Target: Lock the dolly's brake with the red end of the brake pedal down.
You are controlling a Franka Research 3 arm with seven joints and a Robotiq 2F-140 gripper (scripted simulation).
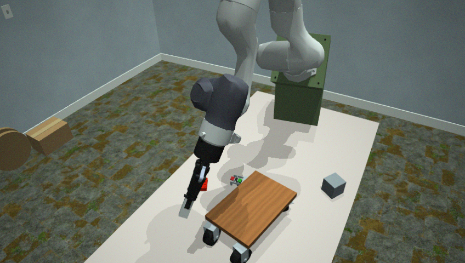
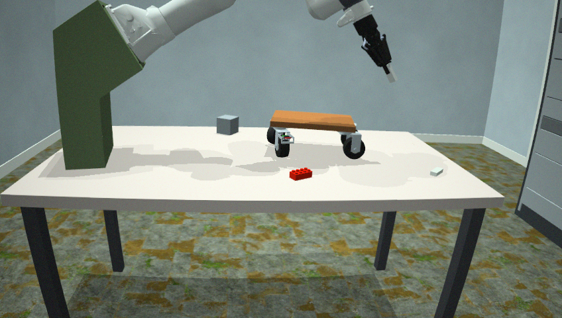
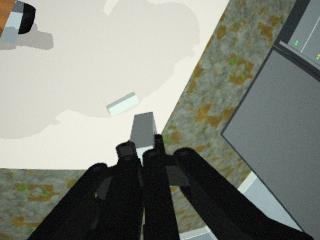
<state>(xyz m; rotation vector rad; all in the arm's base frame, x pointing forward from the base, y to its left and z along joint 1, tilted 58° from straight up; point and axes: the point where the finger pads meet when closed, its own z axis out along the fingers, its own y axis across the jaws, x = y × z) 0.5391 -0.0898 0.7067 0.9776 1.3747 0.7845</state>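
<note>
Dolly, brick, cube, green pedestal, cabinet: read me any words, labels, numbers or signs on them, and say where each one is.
No readable text in any view.
Dolly: plain wood deck; its brake pedal shows red and green colour only.
Red brick: studs, no legible brand.
Grey cube: blank.
Green pedestal: blank.
Cabinet: tiny green marks, too small to read.
</note>
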